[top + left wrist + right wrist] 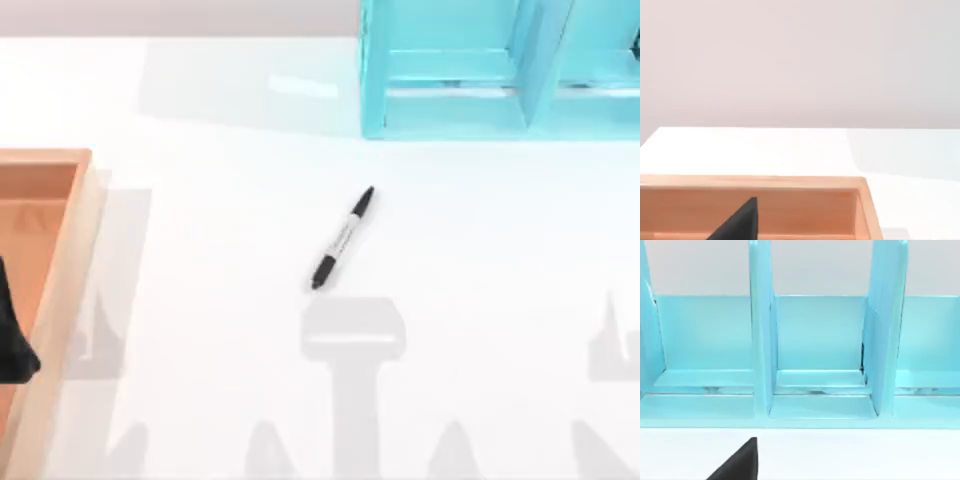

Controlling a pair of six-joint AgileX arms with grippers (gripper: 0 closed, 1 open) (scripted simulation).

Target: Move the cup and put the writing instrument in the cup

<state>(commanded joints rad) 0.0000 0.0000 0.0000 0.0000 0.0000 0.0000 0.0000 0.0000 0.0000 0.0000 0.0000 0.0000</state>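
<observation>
Marker (342,238) lying flat on the white surface (220,260) near the middle, slanted, one black end toward the far right and the other toward the near left, grey-white labelled middle between. Nothing touching it.

Wooden tray (62,260) at the left edge of the surface, well apart from the marker. Dark shape (12,335) over the tray's inside at the left border, possibly part of the left arm, too cropped to be sure. From the left wrist, tray's far wall (755,182) and inside seen, with a black finger (742,222) of the left hand in the foreground above the tray; open or closed, cannot tell.

Light blue divided rack (480,70) at the far right of the surface, upright partitions forming open compartments. From the right wrist, rack (815,350) seen head-on across a strip of white surface, one black finger (742,462) of the right hand in the foreground; open or closed, cannot tell either.
</observation>
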